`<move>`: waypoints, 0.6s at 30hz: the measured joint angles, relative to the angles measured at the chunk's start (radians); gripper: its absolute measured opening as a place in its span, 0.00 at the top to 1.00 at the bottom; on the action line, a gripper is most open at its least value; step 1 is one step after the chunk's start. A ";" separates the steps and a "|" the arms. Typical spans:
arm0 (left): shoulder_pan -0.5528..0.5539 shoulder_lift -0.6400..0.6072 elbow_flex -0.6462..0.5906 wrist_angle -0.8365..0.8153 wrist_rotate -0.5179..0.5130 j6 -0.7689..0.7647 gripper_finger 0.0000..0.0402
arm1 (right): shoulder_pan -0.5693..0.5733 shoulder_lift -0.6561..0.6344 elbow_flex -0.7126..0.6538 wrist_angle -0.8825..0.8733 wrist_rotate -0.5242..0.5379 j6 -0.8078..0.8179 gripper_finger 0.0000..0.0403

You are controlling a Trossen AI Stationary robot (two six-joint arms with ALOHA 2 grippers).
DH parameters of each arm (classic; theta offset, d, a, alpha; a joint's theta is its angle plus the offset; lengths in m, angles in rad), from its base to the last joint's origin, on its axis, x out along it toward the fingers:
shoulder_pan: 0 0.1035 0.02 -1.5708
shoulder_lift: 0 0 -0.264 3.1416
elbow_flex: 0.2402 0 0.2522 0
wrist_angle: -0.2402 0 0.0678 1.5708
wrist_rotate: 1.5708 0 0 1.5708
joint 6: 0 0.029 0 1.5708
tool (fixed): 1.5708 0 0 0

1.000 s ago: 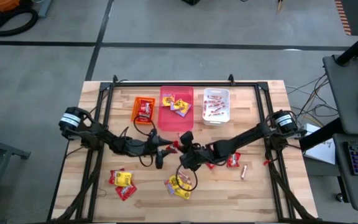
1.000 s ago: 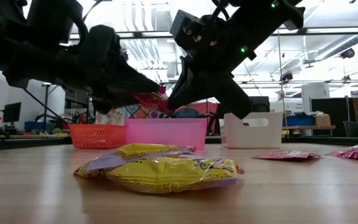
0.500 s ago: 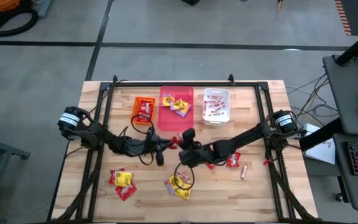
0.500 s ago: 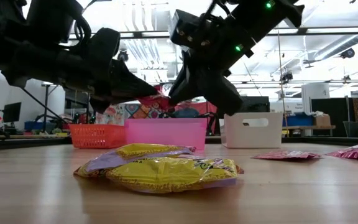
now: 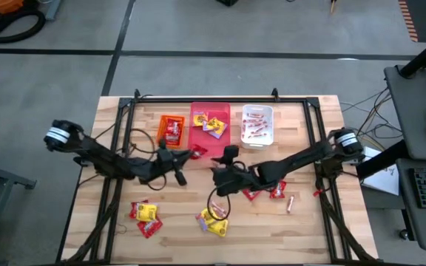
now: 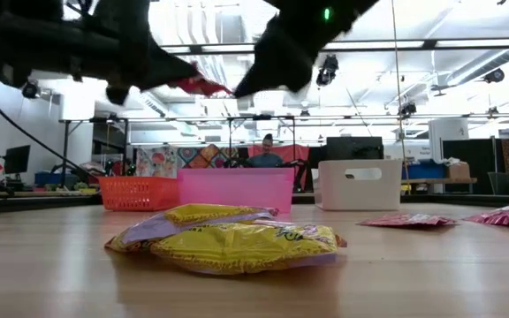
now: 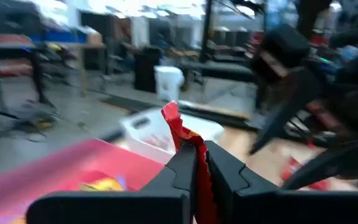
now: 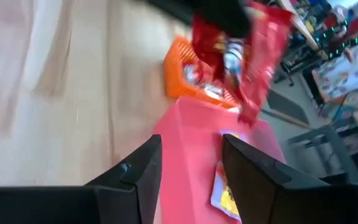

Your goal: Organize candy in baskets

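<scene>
A red candy packet [image 7: 180, 127] is in the air in front of the pink basket [image 5: 210, 127], with my left gripper [image 7: 199, 163] shut on it. My right gripper [image 8: 191, 168] stands open just to the packet's right [image 5: 219, 168], with nothing between its fingers. The orange basket [image 5: 171, 131] and the white basket [image 5: 257, 125] flank the pink one, and each basket holds some candy. More candy lies on the table: yellow packets [image 5: 213, 220], red packets [image 5: 266, 192] and a small stick [image 5: 289, 205]. My left gripper pinches the red packet between its two fingers, and the packet's crinkled end [image 7: 174, 115] sticks out past the fingertips. The fingers come roughly level from the table's left. The packet [image 6: 203, 86] is lifted clear, high above the table.
Yellow and red packets [image 5: 145, 214] lie near the table's front left. A pile of yellow packets [image 6: 237, 243] fills the low view's foreground. A black frame [image 5: 220, 100] runs along the far edge behind the baskets.
My left gripper has shut on the red packet and my right gripper has opened and let it go. Both grippers have risen, and the left one has carried the packet up and toward the far edge, nearer the pink basket.
</scene>
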 joint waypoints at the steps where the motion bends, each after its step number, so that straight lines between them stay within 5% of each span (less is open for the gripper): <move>1: -0.005 -0.031 -0.011 0.000 -0.020 0.027 0.99 | -0.003 -0.022 -0.001 -0.001 -0.002 0.034 0.61; 5: -0.026 -0.143 -0.030 0.004 -0.011 0.143 0.99 | -0.035 -0.084 -0.006 0.018 -0.120 0.223 0.61; 11: -0.038 -0.253 -0.031 0.010 0.283 0.234 1.00 | -0.094 -0.067 -0.090 0.392 -0.462 0.418 0.62; 18: -0.042 -0.279 -0.031 -0.001 0.296 0.299 1.00 | -0.128 -0.014 -0.175 0.837 -0.618 0.564 0.64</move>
